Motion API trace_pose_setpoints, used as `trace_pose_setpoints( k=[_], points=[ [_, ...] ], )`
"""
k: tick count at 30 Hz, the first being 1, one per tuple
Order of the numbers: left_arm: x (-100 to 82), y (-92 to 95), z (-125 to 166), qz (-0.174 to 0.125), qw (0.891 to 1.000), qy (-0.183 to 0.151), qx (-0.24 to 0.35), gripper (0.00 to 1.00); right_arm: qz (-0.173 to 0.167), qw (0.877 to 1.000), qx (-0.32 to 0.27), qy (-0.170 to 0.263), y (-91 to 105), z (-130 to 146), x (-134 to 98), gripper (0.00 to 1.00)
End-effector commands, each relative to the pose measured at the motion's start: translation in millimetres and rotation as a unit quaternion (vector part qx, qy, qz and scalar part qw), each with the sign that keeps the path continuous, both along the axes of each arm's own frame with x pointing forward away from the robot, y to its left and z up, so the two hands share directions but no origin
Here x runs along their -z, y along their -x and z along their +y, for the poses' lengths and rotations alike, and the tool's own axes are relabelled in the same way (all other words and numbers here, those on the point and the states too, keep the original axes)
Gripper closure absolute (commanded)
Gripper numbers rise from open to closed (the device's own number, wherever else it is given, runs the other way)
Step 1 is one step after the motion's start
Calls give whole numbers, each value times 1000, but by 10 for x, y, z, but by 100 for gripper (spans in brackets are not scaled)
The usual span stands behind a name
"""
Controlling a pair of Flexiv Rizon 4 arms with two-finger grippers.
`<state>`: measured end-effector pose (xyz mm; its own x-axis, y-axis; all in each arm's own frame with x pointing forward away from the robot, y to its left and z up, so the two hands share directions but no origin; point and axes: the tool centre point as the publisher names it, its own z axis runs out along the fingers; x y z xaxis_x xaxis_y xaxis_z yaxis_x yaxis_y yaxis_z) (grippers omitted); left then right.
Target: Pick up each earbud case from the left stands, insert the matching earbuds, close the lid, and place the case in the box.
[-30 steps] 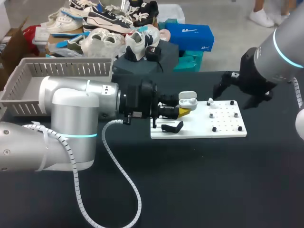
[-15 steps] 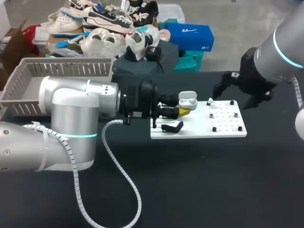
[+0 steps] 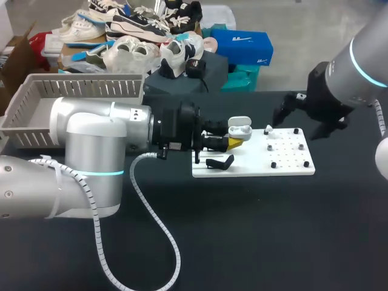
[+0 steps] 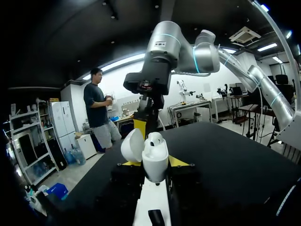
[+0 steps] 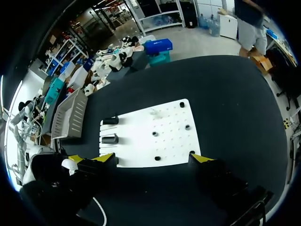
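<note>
Clamping the open earbud case (image 3: 239, 128) upright above the left end of the board (image 3: 291, 170), the left gripper (image 3: 233, 143) presents it rightward; the right gripper (image 5: 154, 158), spread and empty, hangs nearest the earbud (image 3: 267, 130) lying between them.

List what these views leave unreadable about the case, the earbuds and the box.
- Earbud case interior: the left wrist view sees it side-on and the head view shows it too small, so the earbuds inside are unclear.
- Small white piece on the board: too small to identify in the head or right wrist view.
- Basket floor: in the head view, partly covered by the left arm.
</note>
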<state>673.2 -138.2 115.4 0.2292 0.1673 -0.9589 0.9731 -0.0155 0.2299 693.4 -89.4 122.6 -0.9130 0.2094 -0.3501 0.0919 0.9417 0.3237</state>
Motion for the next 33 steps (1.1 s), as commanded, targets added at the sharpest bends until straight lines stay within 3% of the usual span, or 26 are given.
trace_pose_setpoints(
  k=[1, 15, 33],
  points=[
    [2, -10, -3, 0, 1000, -1, 1, 100, -6, 1000, 4, -1, -142, -14, 109, 0],
    [2, -10, -3, 0, 1000, -1, 1, 100, -1, 1000, -16, 3, -595, 114, 428, 0],
    [2, -10, -3, 0, 1000, -1, 1, 100, 27, 999, -25, -9, -899, 223, 711, 0]
  ],
)
